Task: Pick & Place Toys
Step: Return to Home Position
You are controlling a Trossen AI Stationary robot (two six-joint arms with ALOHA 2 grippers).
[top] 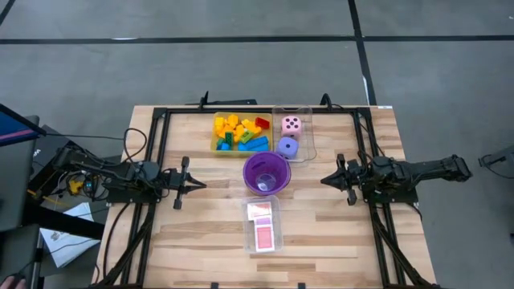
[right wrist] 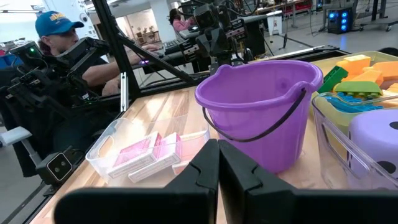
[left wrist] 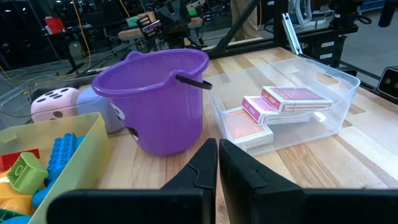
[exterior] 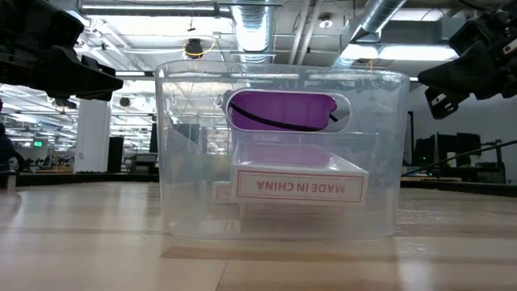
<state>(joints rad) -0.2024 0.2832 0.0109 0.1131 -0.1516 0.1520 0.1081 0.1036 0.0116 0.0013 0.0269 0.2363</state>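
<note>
Apparently the sorting is finished: no toy lies loose on the tabletop. The left pincer and right pincer hang toward the left and right edges, fingers pressed together on nothing (a home-like pose, I judge). By the back edge the yellow tray holds the bricks. The dice tray beside it holds the pink die and purple die. Near the front edge, the card tray holds the cards.

The left arm and right arm are matte black, with dark wedge-shaped fingers and black cables.
</note>
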